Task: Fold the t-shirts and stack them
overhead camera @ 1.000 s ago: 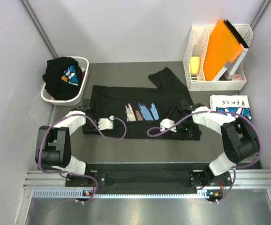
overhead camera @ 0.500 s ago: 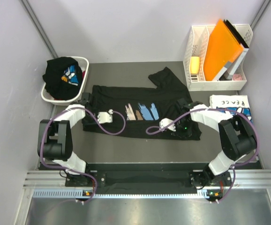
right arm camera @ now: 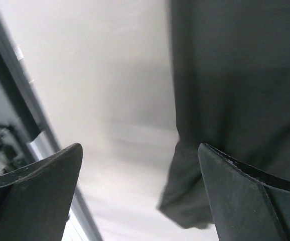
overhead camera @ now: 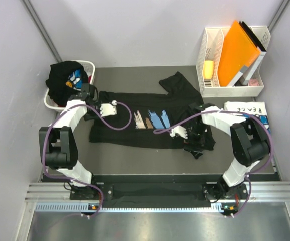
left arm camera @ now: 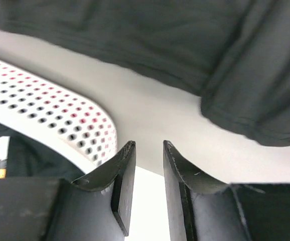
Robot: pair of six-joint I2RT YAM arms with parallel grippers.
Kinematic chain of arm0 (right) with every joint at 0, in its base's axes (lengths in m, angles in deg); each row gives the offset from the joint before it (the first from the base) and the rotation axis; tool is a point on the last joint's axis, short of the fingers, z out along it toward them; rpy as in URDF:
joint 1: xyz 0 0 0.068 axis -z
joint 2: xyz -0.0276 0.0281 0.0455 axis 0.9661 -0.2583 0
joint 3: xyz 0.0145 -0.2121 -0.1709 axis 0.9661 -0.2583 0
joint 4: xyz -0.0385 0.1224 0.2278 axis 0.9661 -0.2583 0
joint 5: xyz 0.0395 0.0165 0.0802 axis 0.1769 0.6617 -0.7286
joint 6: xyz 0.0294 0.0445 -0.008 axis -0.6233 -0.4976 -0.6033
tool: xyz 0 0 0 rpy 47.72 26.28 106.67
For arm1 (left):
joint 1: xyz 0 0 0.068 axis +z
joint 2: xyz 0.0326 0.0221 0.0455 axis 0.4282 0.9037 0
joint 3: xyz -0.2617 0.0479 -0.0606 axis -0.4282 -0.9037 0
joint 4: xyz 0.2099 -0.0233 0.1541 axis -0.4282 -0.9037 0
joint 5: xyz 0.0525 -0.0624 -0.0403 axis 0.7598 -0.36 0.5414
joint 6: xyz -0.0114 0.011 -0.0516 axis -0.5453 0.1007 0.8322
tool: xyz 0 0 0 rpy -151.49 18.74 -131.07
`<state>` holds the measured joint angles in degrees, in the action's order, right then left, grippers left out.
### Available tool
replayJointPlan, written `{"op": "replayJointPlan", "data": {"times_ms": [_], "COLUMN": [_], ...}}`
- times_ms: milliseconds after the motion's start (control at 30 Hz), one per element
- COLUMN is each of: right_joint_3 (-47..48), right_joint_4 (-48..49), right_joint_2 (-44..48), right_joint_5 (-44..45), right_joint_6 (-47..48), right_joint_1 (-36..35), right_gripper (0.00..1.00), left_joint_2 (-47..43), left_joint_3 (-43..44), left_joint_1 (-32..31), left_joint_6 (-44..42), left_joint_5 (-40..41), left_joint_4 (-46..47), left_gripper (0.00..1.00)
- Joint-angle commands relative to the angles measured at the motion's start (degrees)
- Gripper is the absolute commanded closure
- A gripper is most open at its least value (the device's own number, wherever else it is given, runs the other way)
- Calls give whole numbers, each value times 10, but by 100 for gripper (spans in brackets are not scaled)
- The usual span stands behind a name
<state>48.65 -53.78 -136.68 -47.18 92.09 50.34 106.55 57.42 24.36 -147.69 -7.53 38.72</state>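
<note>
Black tee (overhead camera: 64, 83) sits heaped in basket (overhead camera: 92, 68), far left. I note left gripper (left arm camera: 149, 146) beside basket, jaws slightly parted, empty. Printed tee (overhead camera: 145, 135) lies flat mid-table. Right gripper (right arm camera: 140, 150) over its right end, jaws spread wide, empty. White tee (overhead camera: 245, 108) folded, far right.

a black tee (overhead camera: 150, 120) with blue, white and tan brush strokes lies spread flat in the middle, one sleeve sticking out at the far side. a second black tee (overhead camera: 63, 83) sits bunched in the basket (overhead camera: 89, 64). a folded white tee (overhead camera: 245, 111) with blue print lies at the right.
</note>
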Motion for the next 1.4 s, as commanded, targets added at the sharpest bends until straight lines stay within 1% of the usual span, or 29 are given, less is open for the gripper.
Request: {"op": "replayJointPlan", "data": {"times_ms": [0,33,67,100,167,233,367,400,433,500,667,867,1000,1067,1133,1267,1367], "right_joint_3": [77,92,129,149,197,227,255,264,293,310,271,314,297,289,280,252,257], "right_joint_4": [49,44,36,31,27,26,21,-6,-33,-78,-81,-107,-37,-14,-6,43,51], "right_joint_2": [-26,-36,-46,-70,-88,-102,-115,-122,-128,-129,-75,-43,-13,-22,-36,-57,-81], "right_joint_5": [-31,-37,-47,-46,-44,-40,-18,-17,-29,-36,-8,19,57,76,81,82,84], "right_joint_6": [-17,-29,-32,-37,-50,-49,-42,-40,-25,-22,20,43,58,59,61,65,71], "right_joint_1": [30,37,46,49,60,63,65,64,64,65,62,60,60,60,62,65,65], "right_gripper": [0,0,0,1,1,1,2,2,3,4,3,4,1,1,3,5,9], "left_joint_2": [-5,0,3,7,16,30,52,67,74,94,109,128,138,140,141,140,137], "left_joint_3": [30,33,35,34,29,12,-5,-3,6,24,46,64,71,74,75,73,70], "left_joint_1": [3,3,3,3,3,3,4,4,4,4,4,3,1,-2,-4,-8,-9], "left_joint_6": [10,12,13,13,8,3,-13,-13,-9,-2,-9,-12,-11,-9,-6,0,5], "left_joint_5": [-15,-18,-22,-23,-22,-17,-27,-26,-25,-23,-27,-26,-26,-28,-30,-30,-28], "left_joint_4": [-11,-11,-16,-19,-27,-34,-38,-41,-46,-49,-58,-65,-67,-66,-66,-66,-67], "left_gripper": [66,66,66,66,66,66,65,65,65,65,64,64,64,64,64,64,64]}}
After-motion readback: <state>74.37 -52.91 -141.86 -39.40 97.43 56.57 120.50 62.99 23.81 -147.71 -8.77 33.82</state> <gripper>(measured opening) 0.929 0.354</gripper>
